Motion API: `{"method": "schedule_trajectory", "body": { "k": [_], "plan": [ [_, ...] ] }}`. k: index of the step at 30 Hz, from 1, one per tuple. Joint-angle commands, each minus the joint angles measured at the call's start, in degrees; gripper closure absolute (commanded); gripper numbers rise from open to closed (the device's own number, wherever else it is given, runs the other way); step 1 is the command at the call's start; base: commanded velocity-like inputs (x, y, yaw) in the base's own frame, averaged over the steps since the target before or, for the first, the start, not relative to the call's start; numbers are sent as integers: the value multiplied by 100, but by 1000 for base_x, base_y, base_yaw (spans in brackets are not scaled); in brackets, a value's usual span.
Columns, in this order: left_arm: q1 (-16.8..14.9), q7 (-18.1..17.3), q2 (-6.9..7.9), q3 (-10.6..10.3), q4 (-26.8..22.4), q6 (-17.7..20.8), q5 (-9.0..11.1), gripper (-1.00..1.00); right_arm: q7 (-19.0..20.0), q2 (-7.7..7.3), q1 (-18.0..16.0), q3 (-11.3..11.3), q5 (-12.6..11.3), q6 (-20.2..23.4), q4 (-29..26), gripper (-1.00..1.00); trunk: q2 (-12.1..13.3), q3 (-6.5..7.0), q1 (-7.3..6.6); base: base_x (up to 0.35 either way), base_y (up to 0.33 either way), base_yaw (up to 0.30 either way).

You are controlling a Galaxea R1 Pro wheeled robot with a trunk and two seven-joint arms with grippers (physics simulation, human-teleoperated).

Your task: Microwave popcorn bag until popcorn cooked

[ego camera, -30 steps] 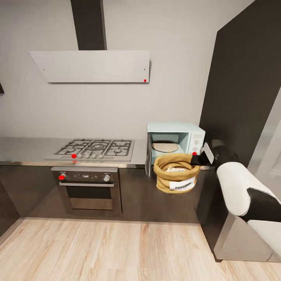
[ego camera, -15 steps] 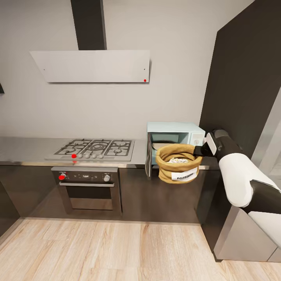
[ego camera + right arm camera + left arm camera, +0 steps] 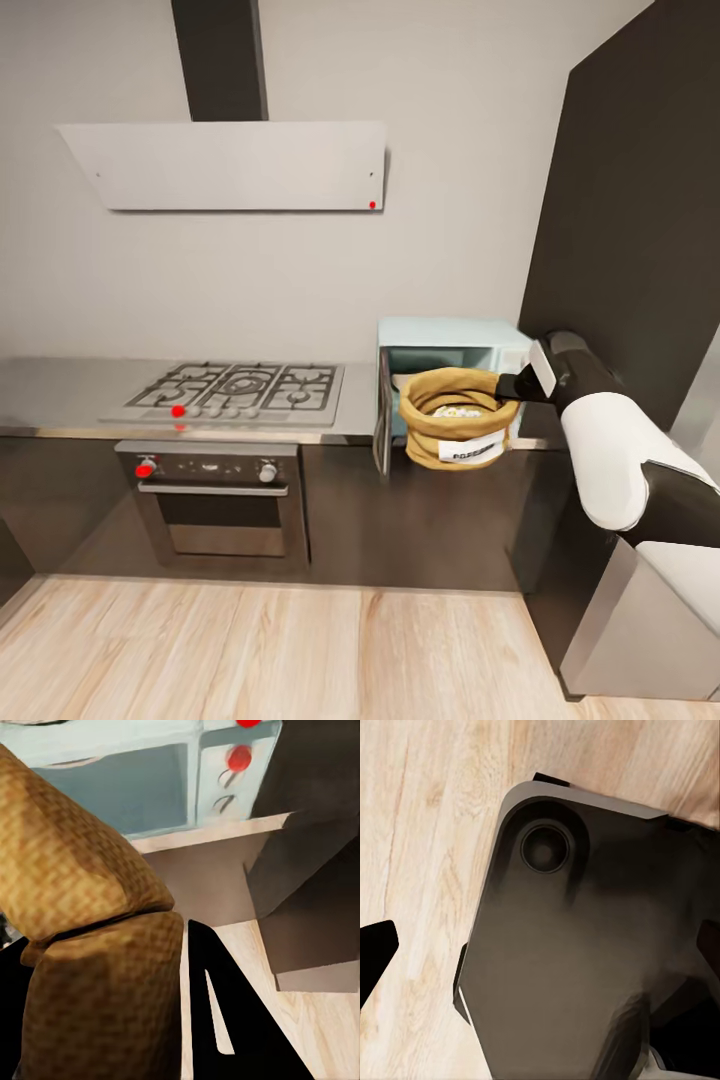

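The right end effector (image 3: 512, 388) clamps the rolled burlap rim of the squat popcorn bag (image 3: 455, 432). The bag hangs before the boxy mint microwave (image 3: 455, 345), whose door stands open. The left end effector's (image 3: 540, 952) 2 dark fingers are spread wide.

- My right arm (image 3: 610, 460) has smooth, rounded white shells, with black bands at the joints between them.
- Its wrist part is black, with a small white plate on it.
- My right gripper (image 3: 507, 386) is black; its fingers (image 3: 225, 1020) are flat, pointed blades.
- My base (image 3: 585, 945) is dark grey, with rounded corners and one round recess.
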Motion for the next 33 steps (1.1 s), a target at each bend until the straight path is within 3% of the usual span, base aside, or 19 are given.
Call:
{"method": "schedule_trajectory", "body": {
  "k": [1, 23, 28, 33],
  "plan": [
    [-3, 14, -2, 0, 0, -17, 18, -100, -16, 4, -5, -30, -9, 15, -4, 100, -4, -7, 3, 321, 0, 0],
    [-3, 14, 7, 9, 0, -24, 61, -100, -16, -12, -5, -13, -9, 15, -4, 100, -4, -7, 3, 321, 0, 0],
    [-3, 14, 7, 30, -6, -28, 69, -100, -23, -66, -5, -4, -1, 15, 20, 100, -4, -7, 3, 231, 0, 0],
    [-3, 14, 7, 35, -9, -29, 71, -100, -25, -266, -5, -2, 0, 15, 65, 100, -4, -7, 3, 12, 0, 0]
  ]
}}
